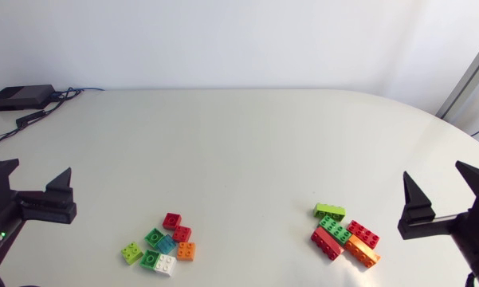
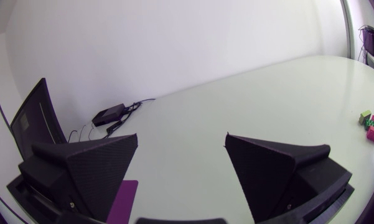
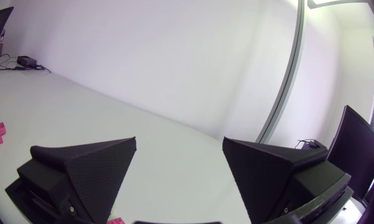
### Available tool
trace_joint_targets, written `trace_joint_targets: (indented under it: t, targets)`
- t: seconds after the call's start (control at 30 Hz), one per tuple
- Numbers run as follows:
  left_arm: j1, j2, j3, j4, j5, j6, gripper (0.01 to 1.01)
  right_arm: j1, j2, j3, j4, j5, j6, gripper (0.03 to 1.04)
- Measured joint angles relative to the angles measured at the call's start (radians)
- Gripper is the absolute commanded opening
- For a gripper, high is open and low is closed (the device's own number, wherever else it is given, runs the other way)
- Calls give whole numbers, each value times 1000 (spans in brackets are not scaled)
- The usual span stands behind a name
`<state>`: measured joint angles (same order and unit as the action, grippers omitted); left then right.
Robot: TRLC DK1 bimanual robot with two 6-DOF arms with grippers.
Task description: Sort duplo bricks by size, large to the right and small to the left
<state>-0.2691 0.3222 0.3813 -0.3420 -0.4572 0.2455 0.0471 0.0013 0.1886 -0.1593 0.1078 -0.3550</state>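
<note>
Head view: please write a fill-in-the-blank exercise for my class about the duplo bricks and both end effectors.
The small bricks lie in a cluster nearer my ___ arm.
The large bricks lie nearer my ___ arm.
The white brick sits among the ___ bricks.
The left end effector and the right end effector are both ___, holding nothing.
Missing words: left, right, small, open.

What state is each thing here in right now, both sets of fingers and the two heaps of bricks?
Left gripper: fingers open, holding nothing, away from the bricks.
Right gripper: fingers open, holding nothing, away from the bricks.
Small bricks: lying in one cluster on the left, nothing touching them.
Large bricks: lying in one cluster on the right, nothing touching them.
</note>
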Motion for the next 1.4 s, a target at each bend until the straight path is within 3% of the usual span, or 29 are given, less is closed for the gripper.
trace_joint_targets:
  t: [0.2,0.7,1.03,1.27,1.4]
  targets:
    - [23,-121,-144,176,-39,-5,985,0,0,-37,35,-3,0,998]
    - [21,-155,-207,196,-71,17,985,18,-1,-134,141,-6,0,998]
    - [-9,-199,-283,298,-72,78,985,34,-1,-135,144,-7,-1,998]
    - [-2,-240,-329,296,-71,41,985,34,0,-147,171,-34,-1,998]
    - [15,-240,-333,322,-1,23,985,34,-1,-148,174,-42,-1,998]
